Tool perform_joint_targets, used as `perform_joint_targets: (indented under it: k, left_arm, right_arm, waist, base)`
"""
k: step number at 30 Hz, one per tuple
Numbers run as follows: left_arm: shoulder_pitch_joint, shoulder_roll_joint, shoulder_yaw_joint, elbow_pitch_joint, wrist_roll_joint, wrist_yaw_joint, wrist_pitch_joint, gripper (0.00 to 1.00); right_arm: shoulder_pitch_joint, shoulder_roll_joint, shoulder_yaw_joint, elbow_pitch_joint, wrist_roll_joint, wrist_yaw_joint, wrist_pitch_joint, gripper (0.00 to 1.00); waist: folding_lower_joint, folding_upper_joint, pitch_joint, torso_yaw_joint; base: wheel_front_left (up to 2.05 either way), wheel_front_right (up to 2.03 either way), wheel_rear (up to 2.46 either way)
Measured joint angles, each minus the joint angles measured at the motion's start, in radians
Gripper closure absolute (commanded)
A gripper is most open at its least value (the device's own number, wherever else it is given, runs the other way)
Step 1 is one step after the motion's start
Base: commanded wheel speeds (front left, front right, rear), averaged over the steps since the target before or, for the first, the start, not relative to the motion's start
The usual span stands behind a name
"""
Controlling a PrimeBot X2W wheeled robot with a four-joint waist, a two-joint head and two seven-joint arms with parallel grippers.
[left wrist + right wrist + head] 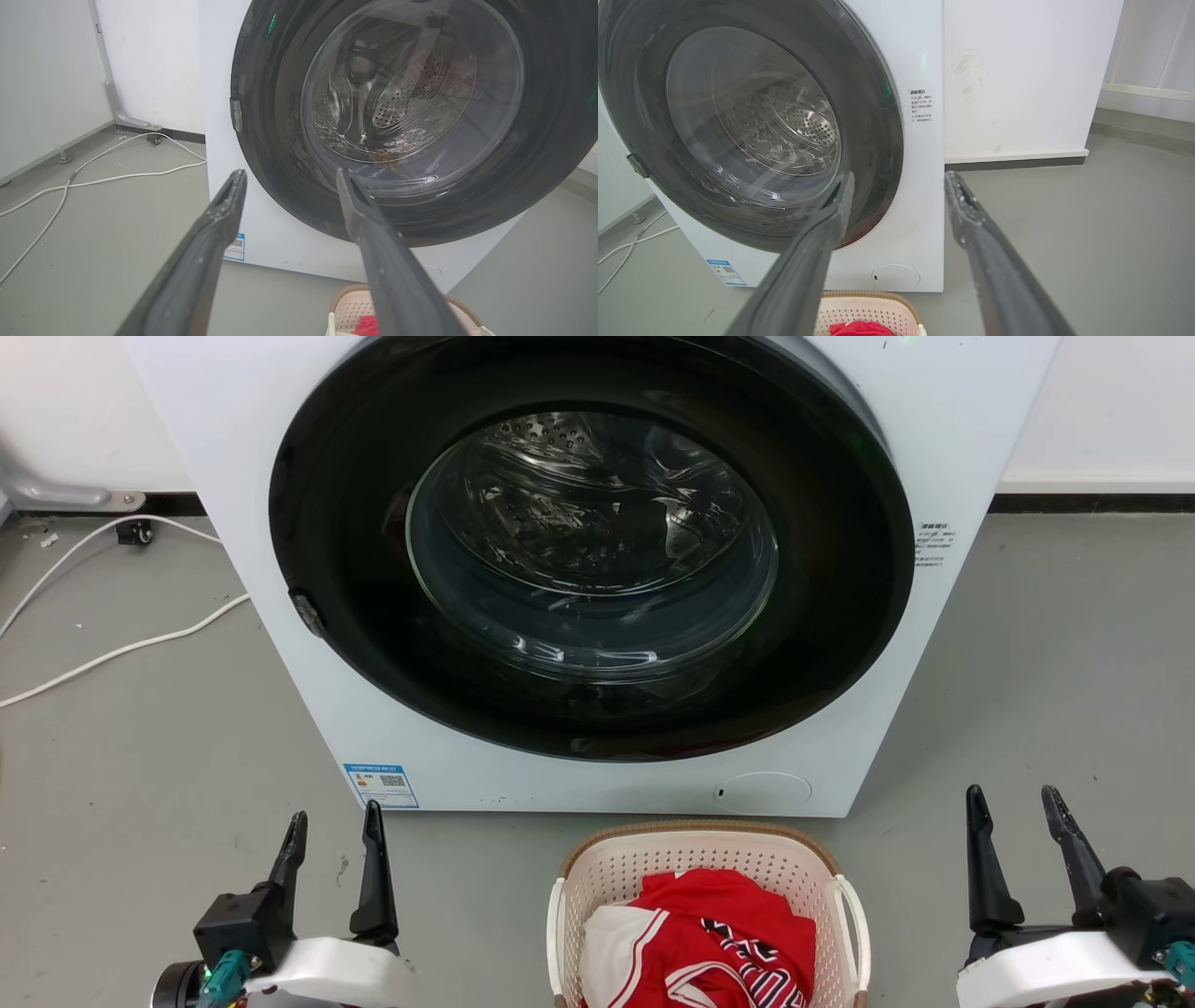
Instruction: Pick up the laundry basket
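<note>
Cream laundry basket (611, 873): on floor (140, 756), between both grippers.
Left gripper (335, 814): fingers spread, empty.
Right gripper (1015, 795): spread, empty.
Good approach: reach both white handles (857, 919) together, lift level.

Grey floor (140, 756): washer (485, 784) standing far centre; basket (611, 873) near centre, just before washer, holding red-and-white cloth; white cables (140, 644) trailing far left.

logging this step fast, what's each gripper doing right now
left gripper: open, holding nothing, left of the laundry basket
right gripper: open, holding nothing, right of the laundry basket
</note>
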Motion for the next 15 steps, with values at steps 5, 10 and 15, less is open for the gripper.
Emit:
perform_joint_targets:
  k: [5,10,15]
  left_arm:
    - [0.003,0.000,0.001,0.001,0.035,0.000,-0.012,0.00]
    - [0.005,0.000,0.000,0.001,0.066,0.001,-0.021,0.00]
    - [0.011,0.000,-0.001,0.001,0.095,0.004,-0.030,0.00]
  right_arm:
    - [0.004,0.000,-0.001,-0.001,-0.032,0.000,-0.011,0.00]
    - [0.007,0.000,-0.003,-0.004,-0.065,0.000,-0.021,0.00]
    - [0.015,0.000,-0.001,-0.006,-0.095,0.000,-0.030,0.00]
  waist:
    - [0.0000,0.0000,0.002,0.000]
    - [0.0000,0.0000,0.002,0.000]
    - [0.0000,0.0000,0.000,0.000]
  base:
    - [0.00,0.00,0.00]
    - [0.00,0.00,0.00]
    - [0.00,0.00,0.00]
